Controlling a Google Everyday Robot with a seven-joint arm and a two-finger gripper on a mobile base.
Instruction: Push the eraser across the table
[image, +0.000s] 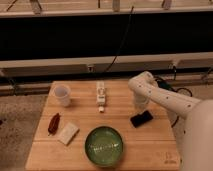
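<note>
The eraser (142, 119) is a small flat black block lying on the right part of the light wooden table (80, 157). My white arm comes in from the right and bends over the table's right side. My gripper (140, 107) hangs just behind the eraser, close above its far edge. Whether it touches the eraser cannot be told.
A green bowl (104, 145) sits at the front centre. A white cup (62, 95) stands at the back left. A red object (53, 123) and a pale flat block (68, 133) lie at the left. A white segmented strip (101, 93) lies at the back centre.
</note>
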